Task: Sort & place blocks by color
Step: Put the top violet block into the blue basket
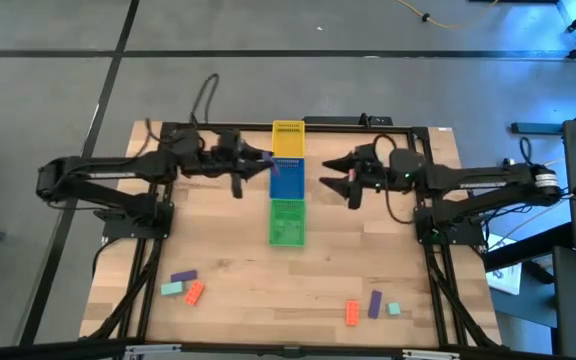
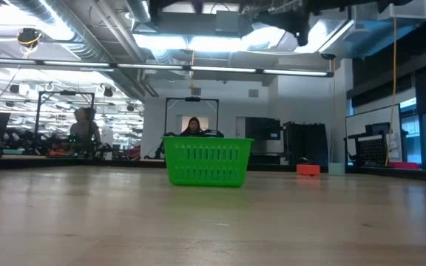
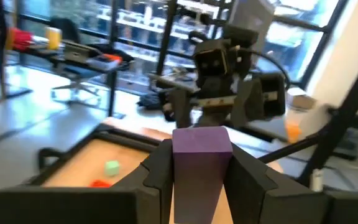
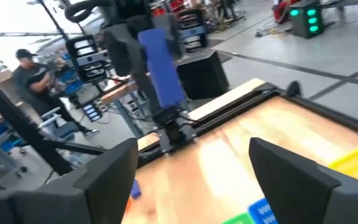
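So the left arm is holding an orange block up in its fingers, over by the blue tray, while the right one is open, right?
Nearly: the block is purple, not orange. The left wrist view shows the left gripper shut on a purple block. The high view puts it beside the blue tray, and the right gripper does stand open, holding nothing.

A large open robotics lab or workshop: exposed ceiling ducts and strip lights at the frame's top, more metal-framed workbenches at mid-left, a seated person at centre, grey concrete floor around the wooden tabletop.
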You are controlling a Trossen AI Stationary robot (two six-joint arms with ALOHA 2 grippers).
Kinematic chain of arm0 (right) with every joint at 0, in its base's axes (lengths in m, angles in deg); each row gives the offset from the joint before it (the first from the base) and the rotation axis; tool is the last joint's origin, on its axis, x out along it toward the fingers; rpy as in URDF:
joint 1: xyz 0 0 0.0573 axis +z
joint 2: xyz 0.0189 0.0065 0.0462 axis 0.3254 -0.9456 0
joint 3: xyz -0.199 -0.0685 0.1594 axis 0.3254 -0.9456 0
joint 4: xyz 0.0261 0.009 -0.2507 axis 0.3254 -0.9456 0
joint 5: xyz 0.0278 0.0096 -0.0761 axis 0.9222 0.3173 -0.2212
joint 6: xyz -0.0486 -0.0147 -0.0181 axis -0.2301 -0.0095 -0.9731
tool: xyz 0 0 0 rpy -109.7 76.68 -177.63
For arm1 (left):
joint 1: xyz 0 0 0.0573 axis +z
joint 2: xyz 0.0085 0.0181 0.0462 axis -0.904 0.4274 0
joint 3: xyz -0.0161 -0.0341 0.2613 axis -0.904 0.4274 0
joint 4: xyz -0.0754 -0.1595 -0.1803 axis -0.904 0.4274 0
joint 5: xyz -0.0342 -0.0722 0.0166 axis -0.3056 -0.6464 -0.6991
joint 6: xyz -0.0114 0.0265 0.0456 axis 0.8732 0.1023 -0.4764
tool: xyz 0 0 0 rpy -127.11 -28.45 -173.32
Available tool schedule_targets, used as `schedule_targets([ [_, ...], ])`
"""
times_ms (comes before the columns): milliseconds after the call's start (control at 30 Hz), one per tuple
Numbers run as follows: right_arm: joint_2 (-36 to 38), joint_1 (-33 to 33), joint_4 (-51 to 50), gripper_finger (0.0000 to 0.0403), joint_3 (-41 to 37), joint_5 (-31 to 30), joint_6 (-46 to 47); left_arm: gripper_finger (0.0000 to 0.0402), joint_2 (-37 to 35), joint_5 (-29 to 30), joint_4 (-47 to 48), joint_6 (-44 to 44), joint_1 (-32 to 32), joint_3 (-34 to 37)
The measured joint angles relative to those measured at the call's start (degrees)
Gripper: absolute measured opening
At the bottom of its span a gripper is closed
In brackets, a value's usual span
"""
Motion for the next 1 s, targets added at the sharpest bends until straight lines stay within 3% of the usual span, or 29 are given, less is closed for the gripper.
schedule_targets([
  [200, 5.8, -1.2, -3.9, 0.0317, 0.0, 0.0, -3.4, 0.0099, -7.6, 0.2, 0.9, -3.1, 0.1, 1.8],
  [400, 8.9, -1.3, -3.9, 0.0313, 0.0, 2.1, -5.9, 0.0099, -12.0, 0.2, 0.0, 0.2, -1.8, 8.1],
  [1000, 8.9, -1.3, -3.8, 0.0313, 0.0, 3.5, -5.8, 0.0099, -10.1, 6.5, -1.3, 4.0, -4.1, 9.5],
])
